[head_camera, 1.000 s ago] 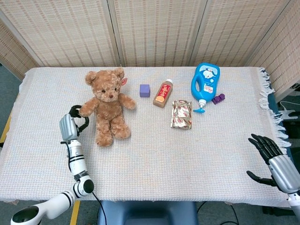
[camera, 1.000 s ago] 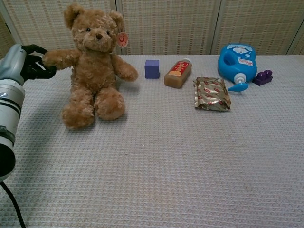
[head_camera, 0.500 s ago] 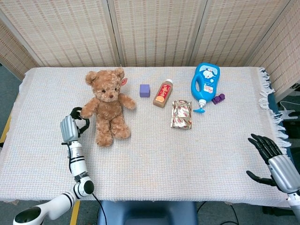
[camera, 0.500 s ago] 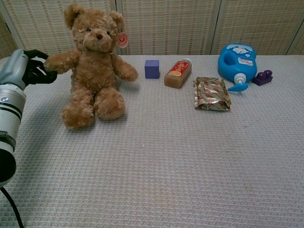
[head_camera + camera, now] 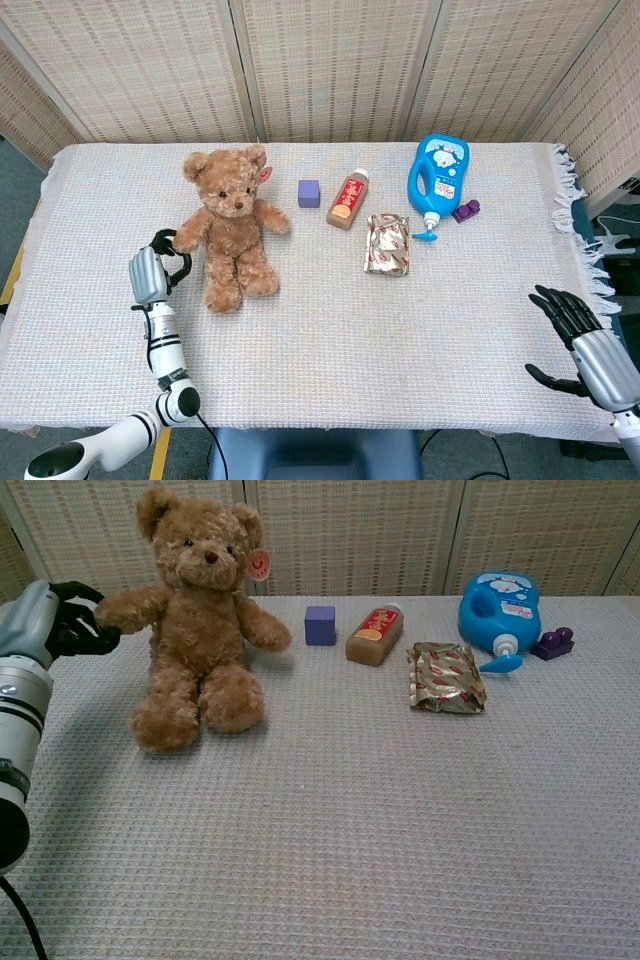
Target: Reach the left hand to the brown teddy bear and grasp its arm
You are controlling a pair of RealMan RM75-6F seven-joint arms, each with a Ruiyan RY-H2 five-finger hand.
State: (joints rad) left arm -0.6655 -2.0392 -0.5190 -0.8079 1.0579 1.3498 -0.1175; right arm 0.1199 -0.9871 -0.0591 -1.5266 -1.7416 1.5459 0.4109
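The brown teddy bear sits upright on the cloth at the back left, also large in the chest view. My left hand is beside it on its outstretched arm. The black fingers curl over and under the paw end, gripping it. In the chest view the left hand is at the far left edge. My right hand hovers at the table's front right corner with fingers spread and nothing in it; the chest view does not show it.
Behind and right of the bear lie a purple cube, a brown bottle, a foil packet, a blue detergent bottle and a small purple toy. The white woven cloth covers the table; folding screens stand behind.
My left hand's fingers have stayed closed round the bear's paw, and the paw has hardly moved. The right hand has not moved.
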